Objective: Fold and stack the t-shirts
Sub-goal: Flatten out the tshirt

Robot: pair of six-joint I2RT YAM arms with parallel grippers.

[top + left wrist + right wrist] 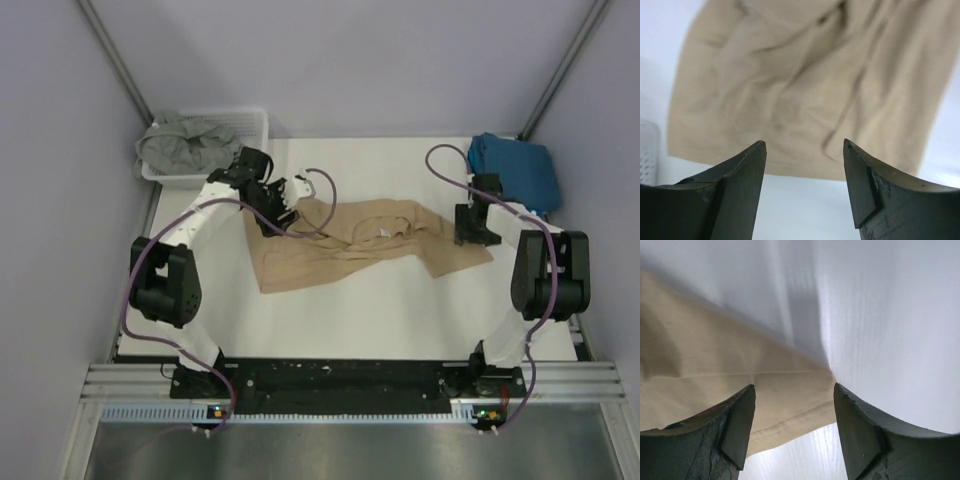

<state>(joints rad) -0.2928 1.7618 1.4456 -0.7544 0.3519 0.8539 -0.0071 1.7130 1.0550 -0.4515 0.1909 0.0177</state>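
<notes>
Tan t-shirt (350, 240): crumpled mid-table (400, 310), its upper left corner hidden by the left arm.
Teal t-shirt (515, 170): folded at the far right corner.
Grey-green t-shirt (185, 145): heaped in the basket (250, 120), far left.
Left gripper (805, 145): claw apart and empty above the tan cloth.
Right gripper (794, 387): claw apart over the tan hem; contact unclear.

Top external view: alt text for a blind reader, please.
A crumpled tan t-shirt lies across the table, the open left hand at its left end, the open right hand at its right end. A grey-green t-shirt fills a white basket far left; a teal t-shirt sits far right.
</notes>
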